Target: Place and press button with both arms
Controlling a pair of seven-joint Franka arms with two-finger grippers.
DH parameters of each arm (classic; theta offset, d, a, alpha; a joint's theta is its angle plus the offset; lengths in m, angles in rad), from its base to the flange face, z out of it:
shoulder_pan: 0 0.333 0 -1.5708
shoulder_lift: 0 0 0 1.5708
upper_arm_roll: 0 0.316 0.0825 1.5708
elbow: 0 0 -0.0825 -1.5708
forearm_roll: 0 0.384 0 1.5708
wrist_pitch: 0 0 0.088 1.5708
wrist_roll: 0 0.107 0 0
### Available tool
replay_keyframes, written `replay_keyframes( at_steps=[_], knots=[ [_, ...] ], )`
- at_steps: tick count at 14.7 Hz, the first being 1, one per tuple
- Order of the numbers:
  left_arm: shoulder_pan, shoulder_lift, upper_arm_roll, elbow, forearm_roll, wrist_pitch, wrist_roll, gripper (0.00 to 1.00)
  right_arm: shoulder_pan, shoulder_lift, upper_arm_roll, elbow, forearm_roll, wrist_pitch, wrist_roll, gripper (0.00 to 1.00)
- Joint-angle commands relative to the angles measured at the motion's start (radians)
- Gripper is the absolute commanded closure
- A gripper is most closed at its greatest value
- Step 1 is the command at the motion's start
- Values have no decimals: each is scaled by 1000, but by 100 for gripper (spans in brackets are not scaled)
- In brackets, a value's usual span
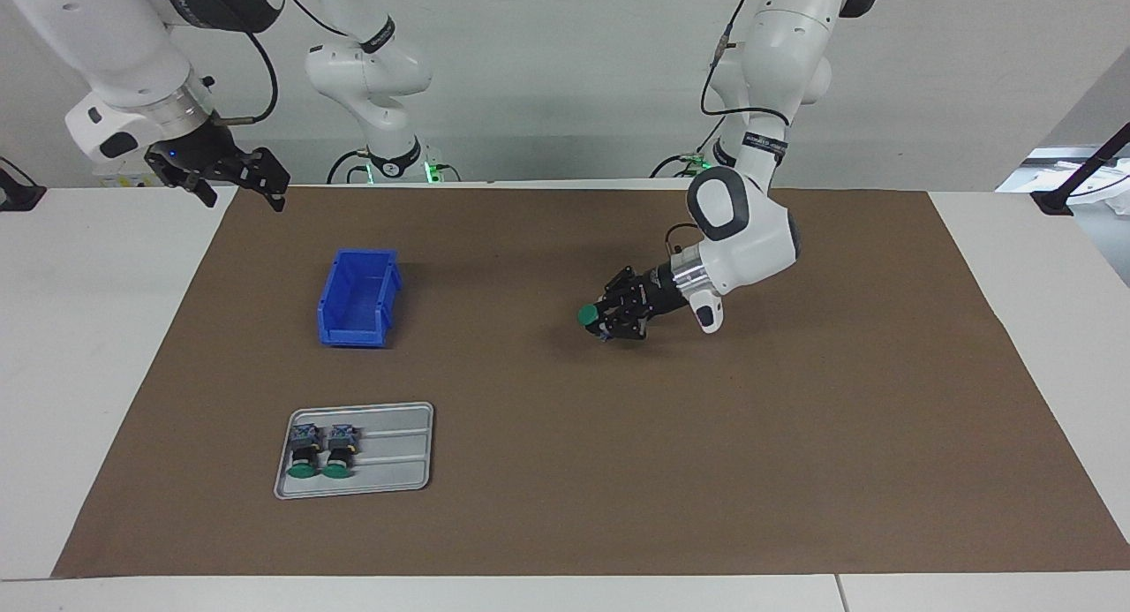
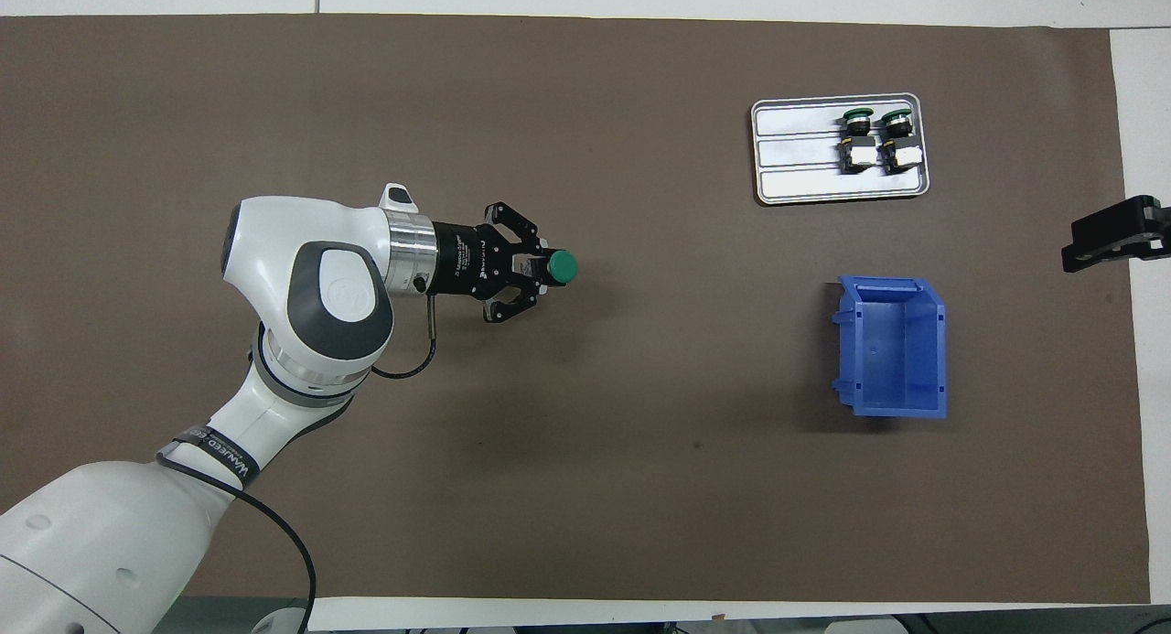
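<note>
- The small push-button with a round green cap, black neck and blue-grey block base [image 1: 593,319] is clamped by its base in the left gripper [image 1: 609,321], lying sideways with the cap pointing toward the right arm's end of the table.
- We see the jaws closed partway around the base, the outer links splayed; the button hangs low over the middle of the brown paper mat [image 1: 794,435], and it does not touch.
- We judge that the wrist is tilted about halfway to level so the cap is offered for a sideways push, or as a step toward setting the button down.
- The right gripper [image 1: 237,177] waits raised at its own corner of the table, jaws wide apart and empty.
- The empty blue plastic bin [image 1: 357,298] sits on the mat toward that end.
- Farther from the robots, a grey metal tray [image 1: 397,453] holds two more such buttons [image 1: 320,450] lying side by side.
</note>
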Motion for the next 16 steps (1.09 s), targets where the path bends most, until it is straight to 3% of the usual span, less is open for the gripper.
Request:
replay_keyframes(
  at_steps=[1,6,10,16],
  knots=[
    [46,-31,1,-71,-155,-57,146,96,-6,-24,3,-29,5,8,-17,1],
    [83,-8,0,-108,-300,-101,322,96,-6,-24,3,-29,5,8,-17,1],
    [73,-2,-2,-168,-522,-154,536,96,-6,-24,3,-29,5,8,-17,1],
    [65,29,0,-179,-533,-196,572,95,-6,-24,3,-29,5,8,-17,1]
  ],
)
